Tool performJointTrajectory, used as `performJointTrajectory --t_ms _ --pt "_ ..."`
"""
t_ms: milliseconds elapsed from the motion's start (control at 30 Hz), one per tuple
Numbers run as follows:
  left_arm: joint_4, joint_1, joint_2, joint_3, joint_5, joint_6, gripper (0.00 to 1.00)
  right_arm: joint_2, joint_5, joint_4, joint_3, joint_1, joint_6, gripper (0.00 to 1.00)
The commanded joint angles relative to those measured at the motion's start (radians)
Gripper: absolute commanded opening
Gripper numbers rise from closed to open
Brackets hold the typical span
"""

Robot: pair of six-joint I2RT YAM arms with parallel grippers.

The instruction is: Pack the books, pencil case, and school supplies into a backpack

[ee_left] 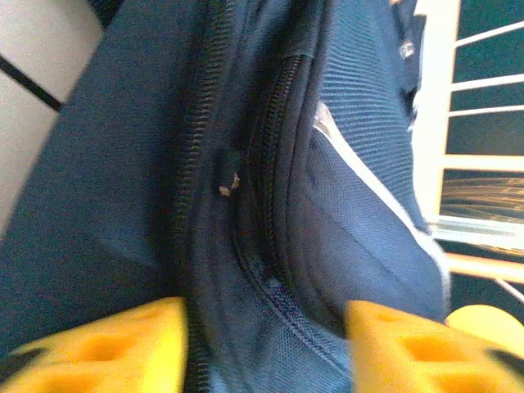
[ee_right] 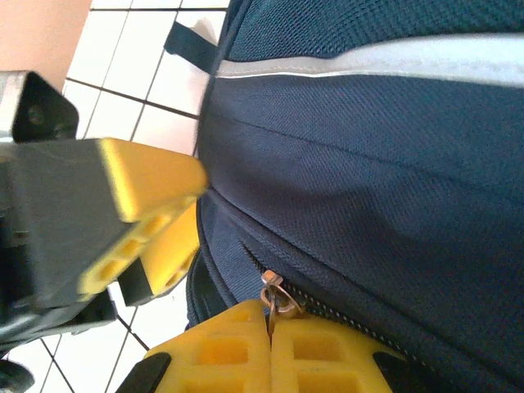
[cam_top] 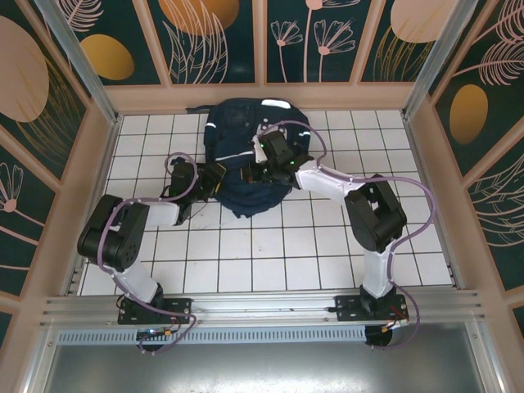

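One backpack (cam_top: 237,135); two hands: left hand (ee_left: 262,352), right hand (ee_right: 270,348).

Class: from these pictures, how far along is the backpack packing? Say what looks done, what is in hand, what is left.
Done, probably: loading, since both hands work at the backpack; its contents are hidden. In hand: right hand shut on the zipper pull; left hand straddles fabric beside the zipper teeth, pinch unclear. Left: likely finishing the zip.
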Motion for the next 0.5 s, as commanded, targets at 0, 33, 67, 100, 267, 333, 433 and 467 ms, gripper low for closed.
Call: performJointTrajectory --t_ms 0,33,67,100,267,333,433,467 --pt "0.062 -0.022 0.098 0.05 0.033 0.008 0.14 -0.118 -0.059 0.094 -0.045 0.035 -0.002 0.0" --pt "0.081 -0.02 0.117 0.058 0.041 0.008 0.0 -0.126 -0.048 0.06 -0.061 0.034 -0.015 0.0" --pt "0.084 -0.015 0.126 0.064 0.045 0.013 0.0 -0.132 -0.023 0.011 -0.068 0.034 -0.037 0.0" --pt "0.075 -0.009 0.129 0.067 0.045 0.025 0.0 -0.136 -0.002 -0.045 -0.071 0.033 -0.067 0.0" --pt "-0.033 0.045 0.076 0.058 0.025 0.129 0.0 -0.143 0.186 -0.352 -0.065 -0.004 -0.214 0.0" --pt "-0.077 0.064 0.049 0.053 0.02 0.167 0.0 -0.152 0.239 -0.401 -0.073 -0.04 -0.232 0.0" --pt "-0.131 0.092 0.012 0.047 0.012 0.212 0.0 -0.168 0.297 -0.432 -0.073 -0.104 -0.245 0.0" --pt "-0.144 0.099 0.002 0.046 0.008 0.224 0.0 -0.167 0.31 -0.443 -0.064 -0.123 -0.249 0.0"
